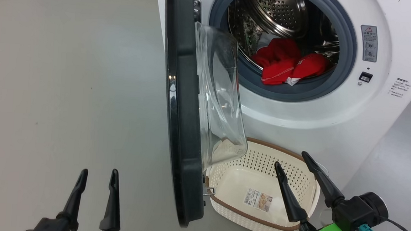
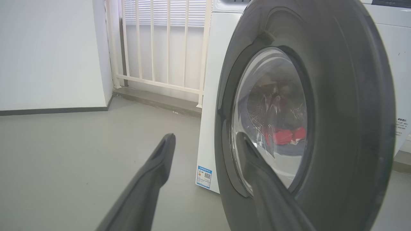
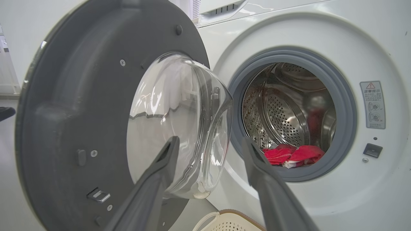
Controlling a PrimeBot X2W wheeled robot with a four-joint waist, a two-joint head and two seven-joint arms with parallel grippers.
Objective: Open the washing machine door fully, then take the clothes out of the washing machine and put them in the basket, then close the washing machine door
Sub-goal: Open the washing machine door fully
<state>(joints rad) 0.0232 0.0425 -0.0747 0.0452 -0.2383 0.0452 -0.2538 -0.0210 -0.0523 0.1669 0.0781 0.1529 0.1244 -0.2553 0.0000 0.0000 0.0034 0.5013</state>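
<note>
The left gripper (image 1: 100, 171) and right gripper (image 1: 291, 159) are both spread and empty. The door (image 1: 182, 110) stands half open between them, overhanging the basket (image 1: 259, 161) under the right one. The clothes (image 1: 287, 63) ahead could snag it coming out.

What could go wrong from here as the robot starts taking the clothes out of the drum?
1. The washing machine door stands edge-on, not fully back; its glass bowl overhangs the basket, so the open right gripper may bump it when reaching in.
2. The clothes lie bunched at the lip of the drum; one grab might leave the white piece behind.
</note>
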